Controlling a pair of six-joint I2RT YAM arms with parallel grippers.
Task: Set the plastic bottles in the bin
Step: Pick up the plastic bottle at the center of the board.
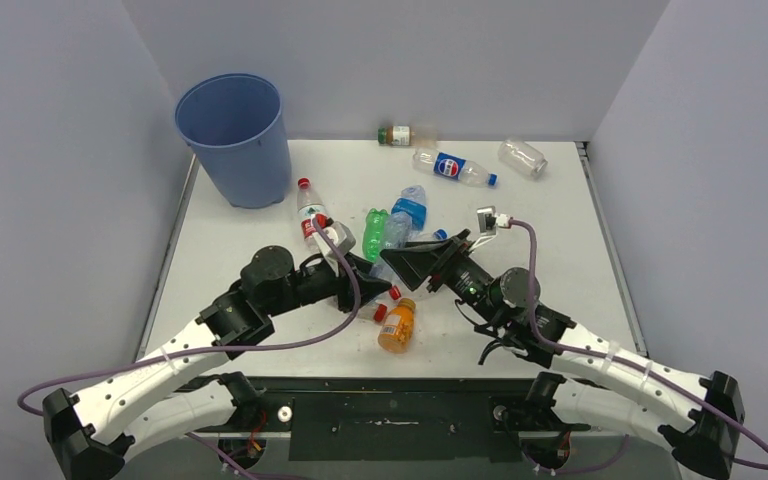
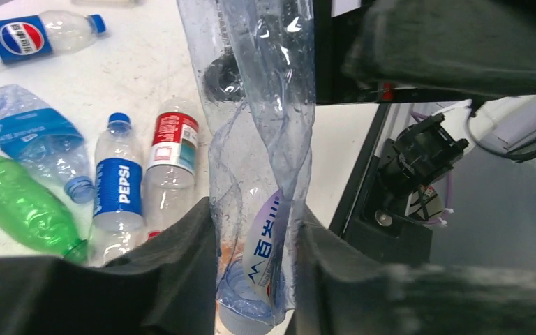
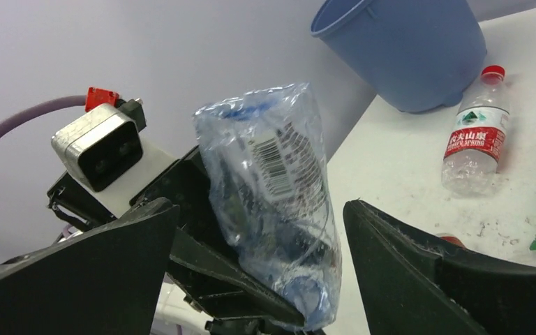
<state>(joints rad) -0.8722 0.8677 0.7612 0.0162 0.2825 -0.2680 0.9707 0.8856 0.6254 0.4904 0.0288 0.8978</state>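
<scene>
Left wrist: crumpled clear plastic bottle pinched between black jaws.

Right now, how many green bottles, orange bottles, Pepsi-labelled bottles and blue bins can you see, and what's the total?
Green bottles: 1
Orange bottles: 1
Pepsi-labelled bottles: 2
Blue bins: 1
Total: 5

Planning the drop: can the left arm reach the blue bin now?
Probably yes. The bin stands on that arm's side of the table; the left end effector clamps the crushed bottle, the right end effector is open, still around it. Only a red-labelled bottle lies between.
</scene>
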